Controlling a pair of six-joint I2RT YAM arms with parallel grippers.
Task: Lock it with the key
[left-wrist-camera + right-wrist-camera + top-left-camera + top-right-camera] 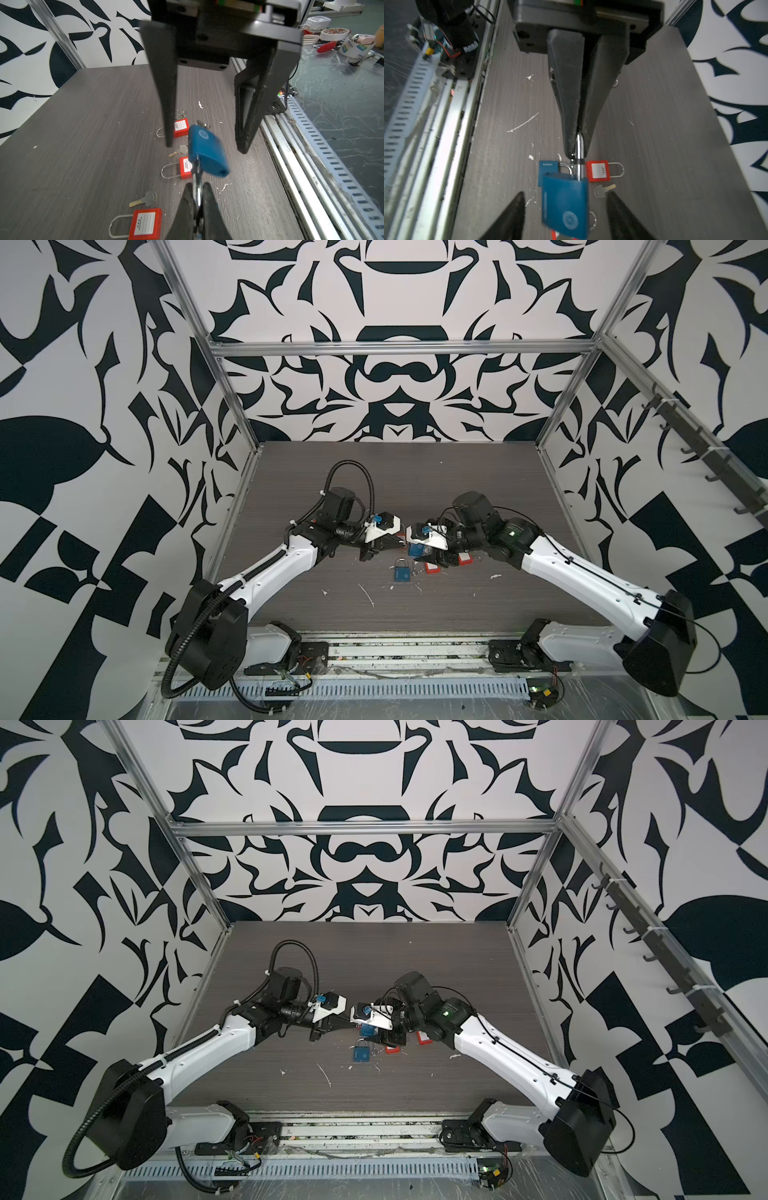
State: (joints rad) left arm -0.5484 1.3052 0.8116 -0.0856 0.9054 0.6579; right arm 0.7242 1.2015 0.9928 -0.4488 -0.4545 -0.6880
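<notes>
Table (457, 489): dark wood-grain, black-and-white patterned walls around
Left gripper (576, 152): fingers pinched tight on the shackle (580, 145)
Blue padlock (207, 153): hanging clear of the table, between the two arms
Right gripper (205, 146): fingers wide apart, either side of the padlock body, not touching
Key (202, 124): sticks out of the padlock's base, blurred
Clutter: red padlocks (145, 224), loose keys (145, 200), second blue padlock (402, 572) on the table

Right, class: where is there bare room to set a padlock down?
Bare: the table's far half, up to the back wall; the near strip between the lying blue padlock and the front rail. Crowded: the centre under the held blue padlock, with red padlocks and keys.
</notes>
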